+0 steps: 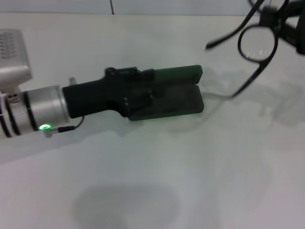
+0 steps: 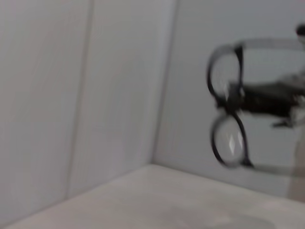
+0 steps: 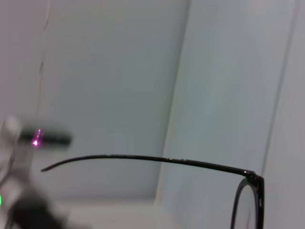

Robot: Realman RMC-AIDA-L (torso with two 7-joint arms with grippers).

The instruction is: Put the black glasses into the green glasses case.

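Note:
The green glasses case is held open above the white table, lid up at its far side. My left gripper reaches in from the left and its black fingers clasp the case's left end. My right gripper is at the far right, raised above the table, shut on the black glasses. The glasses hang in the air to the right of and beyond the case, temple arms spread. In the left wrist view the glasses show held by the right gripper. In the right wrist view one temple arm shows.
The white table spreads in front of and to the right of the case. A white wall runs along the far edge. The left arm's silver wrist with a green light lies at the left.

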